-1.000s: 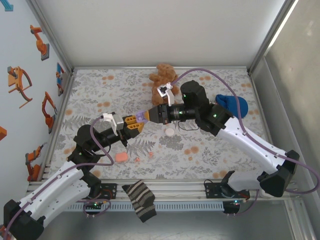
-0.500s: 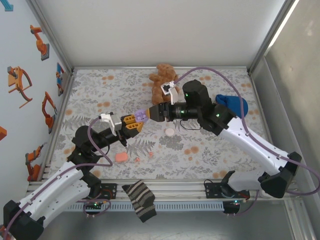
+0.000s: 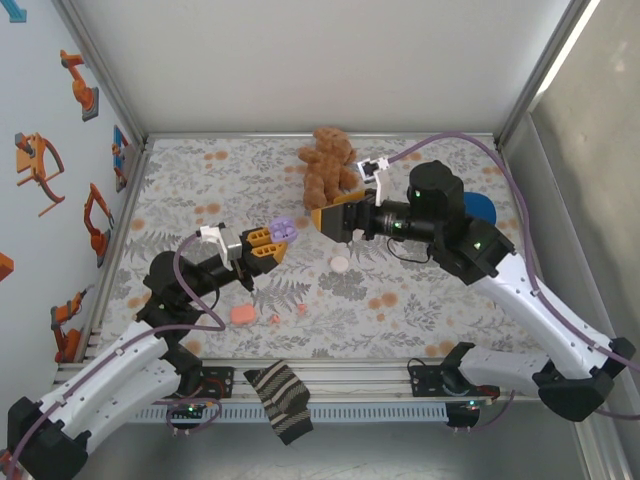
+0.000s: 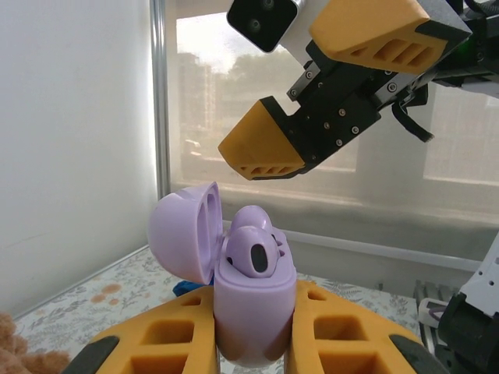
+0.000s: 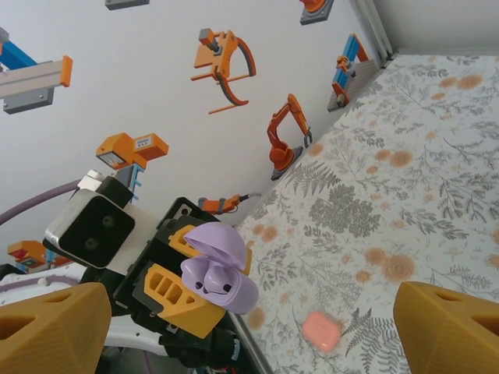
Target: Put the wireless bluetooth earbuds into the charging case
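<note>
My left gripper (image 3: 268, 245) is shut on a lilac charging case (image 3: 283, 230) and holds it upright above the table. Its lid (image 4: 185, 234) is swung open to the left. Two lilac earbuds (image 4: 254, 251) sit in the case body (image 4: 253, 312). My right gripper (image 3: 334, 220) is open and stands apart to the right of that case, its orange fingers (image 4: 261, 152) above and beyond it. A salmon-pink charging case (image 3: 242, 314) lies shut on the table below the left arm. Two tiny reddish-pink earbuds (image 3: 272, 319) lie just right of it.
A brown teddy bear (image 3: 325, 160) sits at the back centre. A blue object (image 3: 478, 208) lies behind the right arm. A small white disc (image 3: 341, 263) rests on the floral cloth mid-table. A striped sock (image 3: 280, 400) hangs over the front rail.
The right gripper has opened, let go at the lilac case and drawn back to the right. The left gripper still holds the case in the same place.
</note>
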### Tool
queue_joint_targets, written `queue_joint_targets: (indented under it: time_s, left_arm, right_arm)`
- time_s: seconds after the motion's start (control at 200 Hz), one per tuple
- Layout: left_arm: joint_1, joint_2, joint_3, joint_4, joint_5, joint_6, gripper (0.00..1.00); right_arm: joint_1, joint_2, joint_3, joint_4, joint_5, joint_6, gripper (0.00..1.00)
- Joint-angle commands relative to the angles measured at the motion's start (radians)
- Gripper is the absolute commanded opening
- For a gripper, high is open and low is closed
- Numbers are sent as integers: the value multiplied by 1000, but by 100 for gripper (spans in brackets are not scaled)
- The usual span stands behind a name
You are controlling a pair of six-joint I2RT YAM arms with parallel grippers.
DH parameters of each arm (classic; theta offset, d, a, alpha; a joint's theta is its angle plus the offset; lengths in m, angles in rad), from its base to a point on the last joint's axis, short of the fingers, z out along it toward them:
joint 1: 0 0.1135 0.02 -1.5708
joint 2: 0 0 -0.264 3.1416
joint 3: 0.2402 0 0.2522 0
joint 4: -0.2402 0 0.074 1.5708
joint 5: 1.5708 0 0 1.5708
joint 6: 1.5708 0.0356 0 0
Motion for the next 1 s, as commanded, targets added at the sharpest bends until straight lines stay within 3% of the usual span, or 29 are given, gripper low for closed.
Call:
queue_joint_targets:
  time_s: [0.0,0.14,0.416,0.997]
  left_arm:
    - [-5,12,-6,105,35,-45,0]
    - [-6,35,-15,174,42,-75,0]
    - [-3,76,-8,232,61,-105,0]
    - [28,211,58,341,199,-203,0]
  right_arm:
    - [-18,-16,-34,97,-84,22,94]
    - [-19,-5,-53,188,-195,66,94]
    - [-18,8,-79,237,-248,82,94]
    - [2,77,-85,220,-259,85,94]
